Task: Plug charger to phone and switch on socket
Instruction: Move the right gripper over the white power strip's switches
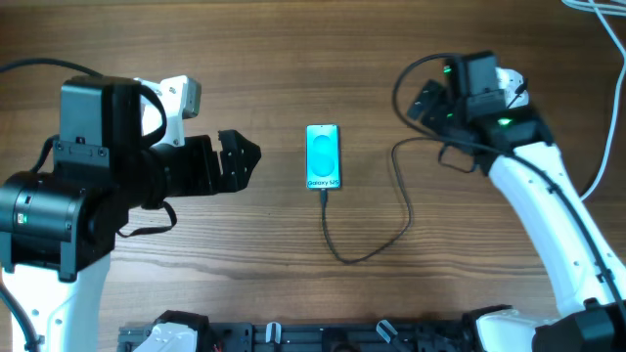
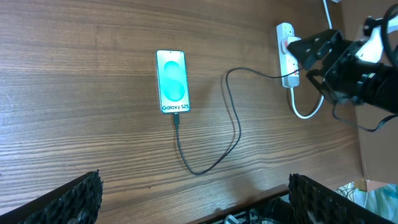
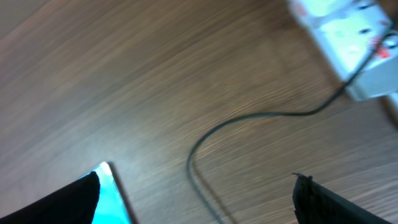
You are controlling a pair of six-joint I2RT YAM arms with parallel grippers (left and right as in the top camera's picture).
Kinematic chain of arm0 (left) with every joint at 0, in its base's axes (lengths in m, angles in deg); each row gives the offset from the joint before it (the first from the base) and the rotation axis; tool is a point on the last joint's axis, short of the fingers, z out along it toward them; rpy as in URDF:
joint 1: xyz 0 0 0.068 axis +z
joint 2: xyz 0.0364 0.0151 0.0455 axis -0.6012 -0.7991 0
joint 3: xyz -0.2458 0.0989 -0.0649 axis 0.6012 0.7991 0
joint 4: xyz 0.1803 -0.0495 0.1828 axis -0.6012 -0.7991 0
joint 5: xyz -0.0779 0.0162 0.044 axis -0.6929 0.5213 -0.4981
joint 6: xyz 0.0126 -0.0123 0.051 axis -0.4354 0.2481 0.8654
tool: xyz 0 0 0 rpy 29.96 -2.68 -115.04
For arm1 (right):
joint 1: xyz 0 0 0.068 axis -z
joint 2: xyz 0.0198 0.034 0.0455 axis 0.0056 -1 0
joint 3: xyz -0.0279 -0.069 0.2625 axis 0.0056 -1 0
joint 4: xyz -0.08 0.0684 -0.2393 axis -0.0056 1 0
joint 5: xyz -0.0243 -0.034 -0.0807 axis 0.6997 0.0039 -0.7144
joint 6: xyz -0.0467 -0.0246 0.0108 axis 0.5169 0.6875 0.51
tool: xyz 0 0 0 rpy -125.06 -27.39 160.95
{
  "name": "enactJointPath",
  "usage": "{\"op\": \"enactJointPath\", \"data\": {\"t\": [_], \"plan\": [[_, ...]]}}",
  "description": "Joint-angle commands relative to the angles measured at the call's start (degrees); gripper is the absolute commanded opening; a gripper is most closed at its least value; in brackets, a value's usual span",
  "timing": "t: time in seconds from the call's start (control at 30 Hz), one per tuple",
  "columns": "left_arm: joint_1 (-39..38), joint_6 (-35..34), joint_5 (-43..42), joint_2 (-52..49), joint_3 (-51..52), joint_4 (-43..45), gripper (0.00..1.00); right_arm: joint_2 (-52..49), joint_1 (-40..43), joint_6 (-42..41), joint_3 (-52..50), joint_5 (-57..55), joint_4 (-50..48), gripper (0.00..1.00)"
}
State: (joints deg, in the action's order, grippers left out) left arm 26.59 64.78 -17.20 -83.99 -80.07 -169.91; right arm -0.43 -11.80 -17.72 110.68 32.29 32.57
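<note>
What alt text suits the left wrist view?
A phone with a lit cyan screen lies on a wooden table. The black charger loops from its lower edge to the white socket, with the right gripper close by.

Flat rectangular smartphone (image 1: 323, 156) with lit cyan screen, face up mid-table, thin black charger cable (image 2: 239, 134) meeting its lower edge, looping right to white elongated power strip (image 2: 286, 50) lying flat

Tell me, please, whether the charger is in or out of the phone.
In, it seems: the tip of the charger meets the bottom edge of the phone.
</note>
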Motion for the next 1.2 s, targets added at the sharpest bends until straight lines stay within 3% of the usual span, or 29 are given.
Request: {"op": "enactJointPath", "data": {"t": [0.0,0.37,0.43,0.57,0.67,1.03,1.17], "plan": [[0.2,1.2,0.1,-0.1,-0.1,0.1,1.0,-0.7,7.9,1.3,-0.4,-1.9,0.2,1.0],[0.2,1.2,0.1,-0.1,-0.1,0.1,1.0,-4.2,26.0,8.2,-0.3,1.3,-4.2,1.0],[0.2,1.2,0.1,-0.1,-0.1,0.1,1.0,-8.5,30.4,13.7,3.1,12.6,-2.4,1.0],[0.2,1.2,0.1,-0.1,-0.1,0.1,1.0,-16.5,35.1,14.8,15.1,11.8,6.8,1.0],[0.2,1.2,0.1,-0.1,-0.1,0.1,1.0,-21.1,37.4,15.7,20.7,10.4,8.3,1.0],[0.2,1.2,0.1,-0.1,-0.1,0.1,1.0,-32.9,39.1,16.3,20.7,2.8,1.4,1.0],[0.2,1.2,0.1,-0.1,-0.1,0.1,1.0,-35.9,39.1,20.8,20.7,4.1,-0.4,1.0]]}}
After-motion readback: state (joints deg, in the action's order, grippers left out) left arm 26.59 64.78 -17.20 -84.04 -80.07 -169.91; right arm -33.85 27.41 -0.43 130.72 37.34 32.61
